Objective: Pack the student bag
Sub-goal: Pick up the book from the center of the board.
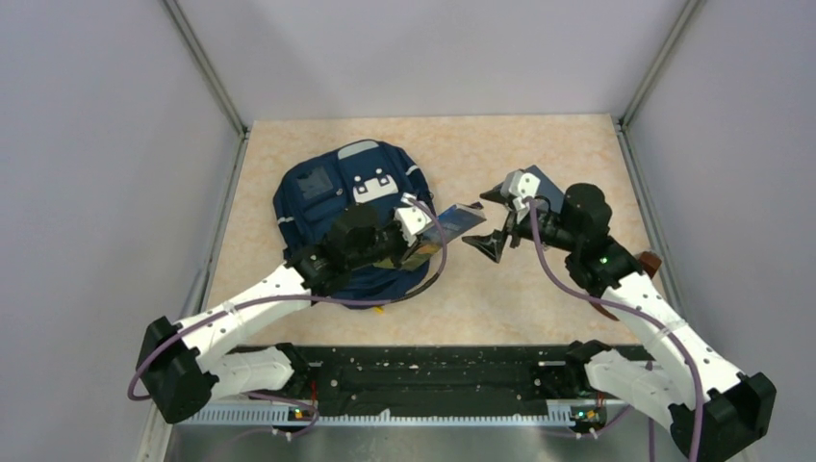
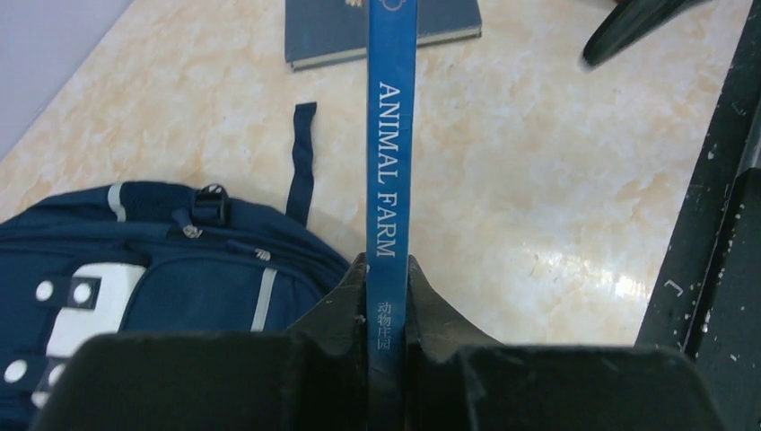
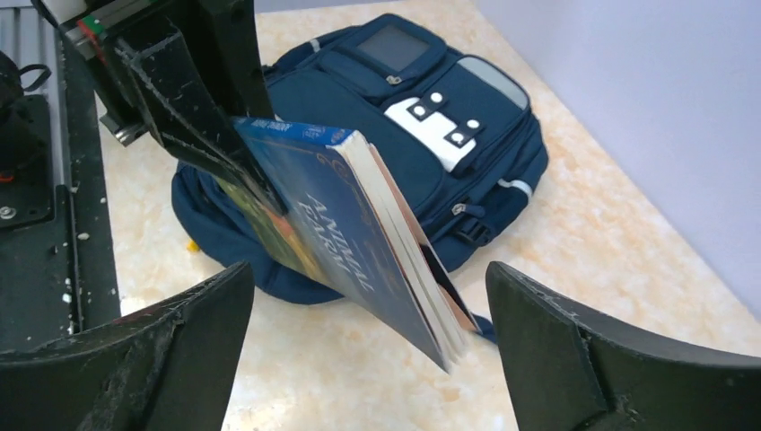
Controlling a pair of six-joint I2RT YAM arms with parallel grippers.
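One book (image 2: pixel 392 180) tight in left jaws, right jaws wide apart; student bag (image 1: pixel 318 197) flat, top perhaps rightward.

The blue book (image 2: pixel 392 180) has "ANIMAL FARM" and 动物庄园 on its spine.

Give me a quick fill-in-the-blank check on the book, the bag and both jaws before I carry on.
1. The book clamped in the left jaws is titled Animal ____.
2. The right jaws stand ____, gripping nothing.
3. The student bag lies on the table nearer the ____ arm.
Missing words: Farm; open; left.
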